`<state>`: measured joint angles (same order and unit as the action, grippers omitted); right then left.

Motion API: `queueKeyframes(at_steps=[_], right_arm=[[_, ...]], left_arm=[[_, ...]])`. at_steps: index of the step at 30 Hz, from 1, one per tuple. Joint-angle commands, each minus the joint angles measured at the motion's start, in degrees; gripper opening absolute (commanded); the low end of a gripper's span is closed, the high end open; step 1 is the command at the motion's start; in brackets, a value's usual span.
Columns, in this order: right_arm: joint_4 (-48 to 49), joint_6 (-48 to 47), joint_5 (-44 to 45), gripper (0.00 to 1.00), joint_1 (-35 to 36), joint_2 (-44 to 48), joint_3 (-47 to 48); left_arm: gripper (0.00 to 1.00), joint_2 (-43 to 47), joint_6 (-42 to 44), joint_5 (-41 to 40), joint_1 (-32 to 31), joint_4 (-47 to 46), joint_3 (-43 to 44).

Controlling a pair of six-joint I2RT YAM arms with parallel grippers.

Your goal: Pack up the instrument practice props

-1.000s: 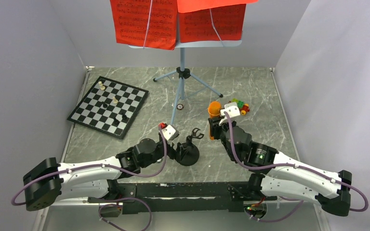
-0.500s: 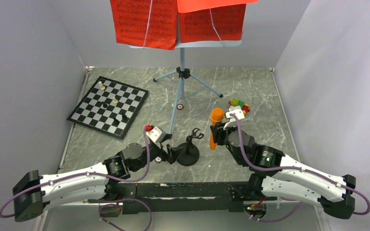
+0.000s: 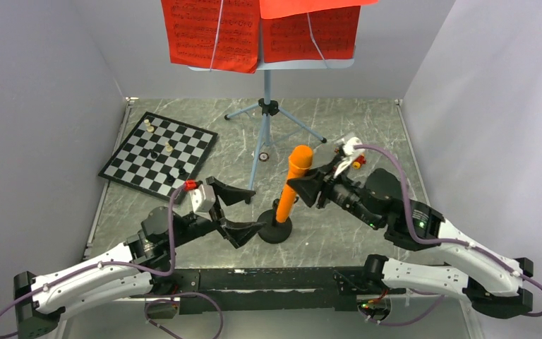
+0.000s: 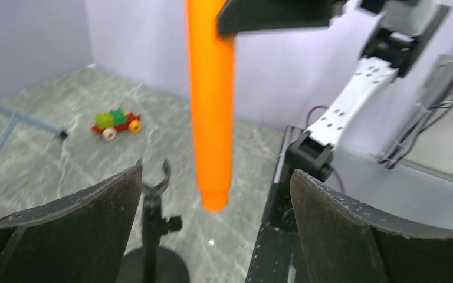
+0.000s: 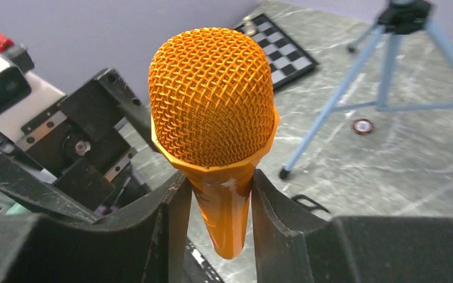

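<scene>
The orange microphone (image 3: 293, 180) hangs tilted in the air, with my right gripper (image 3: 298, 185) shut on its handle just below the mesh head (image 5: 212, 97). Its lower end (image 4: 214, 197) hovers above the black round-base mic stand (image 3: 275, 229), in front of the stand's empty clip (image 4: 153, 183). My left gripper (image 3: 257, 208) stands wide open left of the stand, holding nothing. At the back stands the light-blue music stand (image 3: 267, 92), with red music sheets (image 3: 212, 32) on its desk.
A chessboard (image 3: 159, 155) with a few pieces lies at the left. The brick toy car (image 4: 116, 122) sits behind the right wrist. The music stand's tripod legs (image 3: 254, 159) reach toward the mic stand. Grey walls close in both sides.
My right gripper has swung the microphone left and tipped it head-up over the mic stand. My left gripper has pulled back from the stand and opened wider.
</scene>
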<state>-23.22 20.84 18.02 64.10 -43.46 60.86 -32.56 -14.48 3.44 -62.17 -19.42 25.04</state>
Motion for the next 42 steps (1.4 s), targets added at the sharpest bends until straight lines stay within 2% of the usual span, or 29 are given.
queueKeyframes(at_steps=[1,8,12,22,32,35,37,40,41,42], right_arm=[[5.65,0.92,-12.76,0.00,-0.02,-6.31,3.34],[14.31,4.41,-20.00,0.00,-0.03,-11.12,2.23],[18.09,6.05,-22.64,0.00,-0.02,-12.27,1.68],[22.25,6.03,-24.90,0.00,-0.07,-11.22,0.71],[31.42,7.57,-28.99,0.00,-0.03,-13.47,-2.42],[33.26,8.19,-29.85,0.00,0.04,-14.07,-3.27],[33.20,8.25,-30.21,0.00,0.06,-14.38,-3.34],[32.30,8.33,-28.98,0.00,0.06,-13.93,-3.79],[31.64,8.34,-28.52,0.00,0.06,-13.66,-3.82],[30.69,8.34,-27.60,0.11,0.00,-13.40,-3.75]], left_arm=[[0.99,-2.11,-2.03,13.40,1.17,-5.35,5.31],[0.99,-4.67,-0.83,14.96,1.26,-5.87,6.98],[0.98,-5.36,-0.49,13.13,1.26,-4.11,6.51],[0.99,2.17,-0.96,4.00,1.26,-2.17,1.84],[0.97,-2.31,-3.93,8.73,1.26,-8.69,2.93],[0.82,-3.89,-4.01,10.41,1.26,-10.08,3.32],[0.64,-4.19,-3.95,10.72,1.26,-10.02,3.25],[0.34,-3.10,-4.04,9.07,1.26,-9.29,2.40],[0.20,-2.41,-3.95,8.04,1.26,-8.57,1.97],[0.07,-1.62,-3.91,6.72,1.26,-7.28,1.72]])
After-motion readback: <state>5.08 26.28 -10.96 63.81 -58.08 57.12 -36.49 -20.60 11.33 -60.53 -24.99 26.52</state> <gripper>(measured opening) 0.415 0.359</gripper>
